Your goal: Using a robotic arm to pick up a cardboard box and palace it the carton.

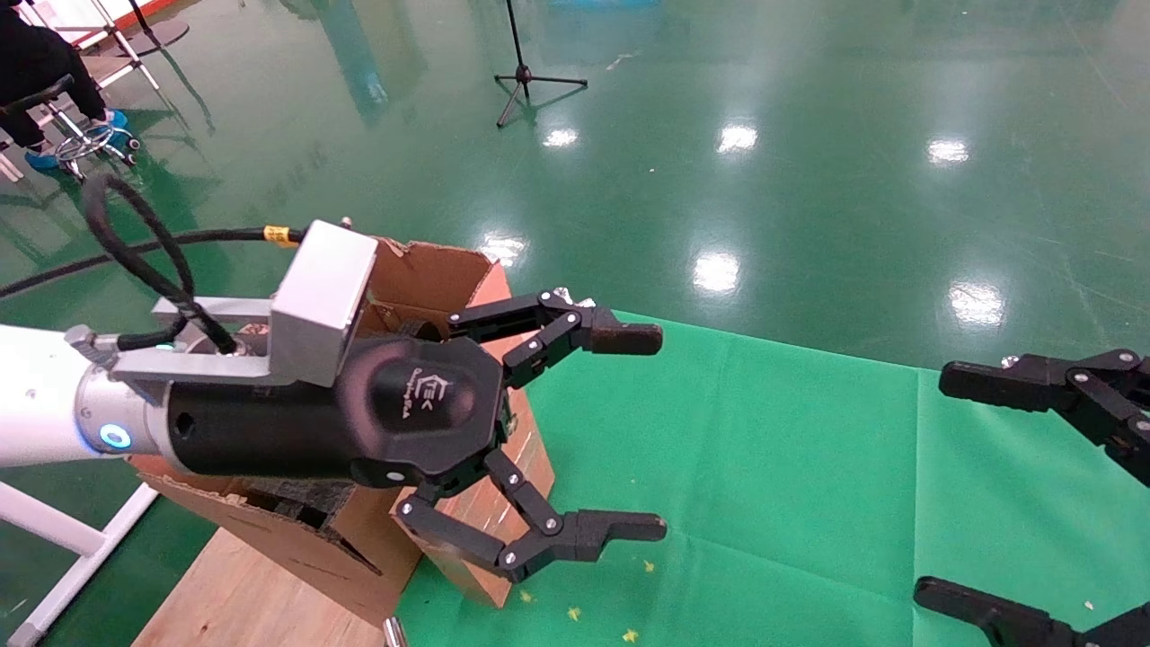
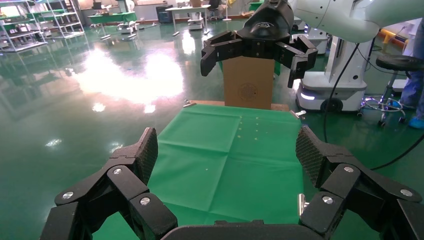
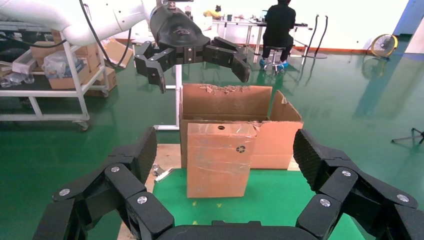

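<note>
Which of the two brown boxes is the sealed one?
The small cardboard box, standing on the green cloth in front of the carton. It is taped shut and bears a recycling mark; the carton's flaps stand open.

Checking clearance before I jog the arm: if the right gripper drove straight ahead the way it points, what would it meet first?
Probably the open left gripper, held above the green cloth directly ahead of the open right gripper; the large brown flapped carton stands below it. Depth is uncertain.
</note>
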You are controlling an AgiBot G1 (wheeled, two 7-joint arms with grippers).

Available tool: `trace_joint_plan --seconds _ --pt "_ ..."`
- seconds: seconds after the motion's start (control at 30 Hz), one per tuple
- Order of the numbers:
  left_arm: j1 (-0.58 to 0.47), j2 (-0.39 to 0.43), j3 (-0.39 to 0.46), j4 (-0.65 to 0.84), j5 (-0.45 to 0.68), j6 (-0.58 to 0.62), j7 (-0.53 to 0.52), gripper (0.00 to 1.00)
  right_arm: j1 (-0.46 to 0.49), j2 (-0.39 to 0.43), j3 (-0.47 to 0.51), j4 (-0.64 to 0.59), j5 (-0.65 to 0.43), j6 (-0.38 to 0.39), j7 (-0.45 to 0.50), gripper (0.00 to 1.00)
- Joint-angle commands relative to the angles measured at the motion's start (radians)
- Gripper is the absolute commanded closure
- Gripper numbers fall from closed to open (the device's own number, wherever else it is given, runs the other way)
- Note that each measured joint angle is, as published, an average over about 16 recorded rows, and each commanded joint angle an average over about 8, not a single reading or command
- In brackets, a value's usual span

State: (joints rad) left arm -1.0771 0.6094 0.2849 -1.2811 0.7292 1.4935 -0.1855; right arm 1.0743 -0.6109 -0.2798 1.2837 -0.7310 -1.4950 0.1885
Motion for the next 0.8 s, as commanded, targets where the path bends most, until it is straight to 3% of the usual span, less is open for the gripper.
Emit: trace_joint_plan --seconds 0.03,0.4,0.47,0.67,0.7,0.8 --pt "0.000 0.000 0.000 0.000 0.000 0.000 0.000 0.00 0.000 0.000 0.000 0.000 0.000 0.000 0.000 0.00" --pt "0.000 0.000 0.000 0.000 0.000 0.000 0.000 0.00 0.000 0.000 0.000 0.000 0.000 0.000 0.000 0.00" --pt "0.000 0.000 0.000 0.000 0.000 0.000 0.000 0.00 0.000 0.000 0.000 0.000 0.001 0.000 0.000 0.17" --pt "-0.018 -0.013 0.016 -0.012 0.052 -0.004 -0.007 0.00 0.000 0.000 0.000 0.000 0.001 0.000 -0.001 0.92" --pt "-0.025 -0.016 0.022 -0.015 0.069 -0.007 -0.011 0.00 0.000 0.000 0.000 -0.001 0.001 0.000 -0.001 0.98" --pt "-0.051 -0.022 0.040 -0.022 0.127 -0.022 -0.028 0.00 0.000 0.000 -0.001 -0.001 0.001 0.000 -0.001 1.00"
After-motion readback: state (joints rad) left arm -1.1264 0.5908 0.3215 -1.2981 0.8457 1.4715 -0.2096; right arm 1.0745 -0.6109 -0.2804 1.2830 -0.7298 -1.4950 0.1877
